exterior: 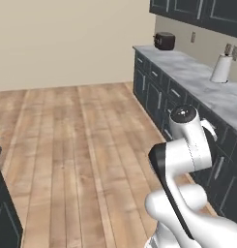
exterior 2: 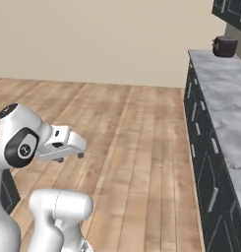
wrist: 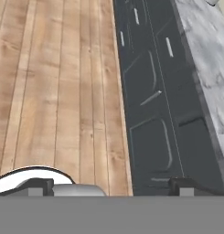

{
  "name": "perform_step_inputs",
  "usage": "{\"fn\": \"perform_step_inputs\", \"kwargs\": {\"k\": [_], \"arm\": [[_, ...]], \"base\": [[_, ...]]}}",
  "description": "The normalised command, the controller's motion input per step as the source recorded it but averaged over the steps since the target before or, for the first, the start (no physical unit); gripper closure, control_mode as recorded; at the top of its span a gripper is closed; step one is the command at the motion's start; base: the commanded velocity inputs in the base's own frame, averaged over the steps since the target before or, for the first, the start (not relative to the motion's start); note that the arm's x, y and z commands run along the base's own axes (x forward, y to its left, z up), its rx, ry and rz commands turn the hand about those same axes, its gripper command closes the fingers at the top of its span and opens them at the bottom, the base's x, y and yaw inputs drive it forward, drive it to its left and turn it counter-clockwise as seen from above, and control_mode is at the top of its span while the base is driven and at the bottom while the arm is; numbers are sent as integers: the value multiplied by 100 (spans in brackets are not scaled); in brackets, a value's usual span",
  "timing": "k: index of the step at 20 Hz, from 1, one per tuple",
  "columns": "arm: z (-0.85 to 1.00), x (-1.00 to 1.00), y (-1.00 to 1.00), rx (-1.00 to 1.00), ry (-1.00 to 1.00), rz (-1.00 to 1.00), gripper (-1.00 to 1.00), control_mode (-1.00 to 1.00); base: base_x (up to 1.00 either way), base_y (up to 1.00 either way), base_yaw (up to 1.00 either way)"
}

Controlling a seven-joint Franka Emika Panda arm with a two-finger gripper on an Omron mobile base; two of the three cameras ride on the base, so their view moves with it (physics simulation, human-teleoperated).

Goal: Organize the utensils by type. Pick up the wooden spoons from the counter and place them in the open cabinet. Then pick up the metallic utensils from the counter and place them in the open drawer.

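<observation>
- The marble tabletop [exterior: 207, 82] runs along the wall over dark lower cabinets [wrist: 150, 100] with silver handles; the robot stands off on the wood floor [exterior: 76, 145], well apart from its front edge.
- On the tabletop's far end sits a dark toaster-like appliance [exterior: 164, 40]; a white paper-towel roll [exterior: 221, 68] stands near the back edge, closer in.
- No spoon or piece of cutlery can be made out on the stretch of tabletop in view, so I cannot tell where they lie; the open cabinet and open drawer are likewise not identifiable here.
- The claw [exterior 2: 68, 156] hangs in the air over the floor, carrying nothing. Its finger tips [wrist: 40, 186] stand far apart in the hand view, so it reads as wide.
- Judging by the task, the wooden spoons should be light, stiff and not fragile; a pinch across the mid-handle would likely balance them.
- The thin metal pieces would probably be slick and lie flat, so a low, square pinch across the handle seems wise.
</observation>
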Motion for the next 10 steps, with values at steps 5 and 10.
{"fn": "perform_step_inputs", "kwargs": {"k": [5,10], "arm": [[0,0,0,0,0,0,-100,100],[0,0,0,0,0,0,-100,100]], "base": [[100,6,27],[100,0,38]]}}
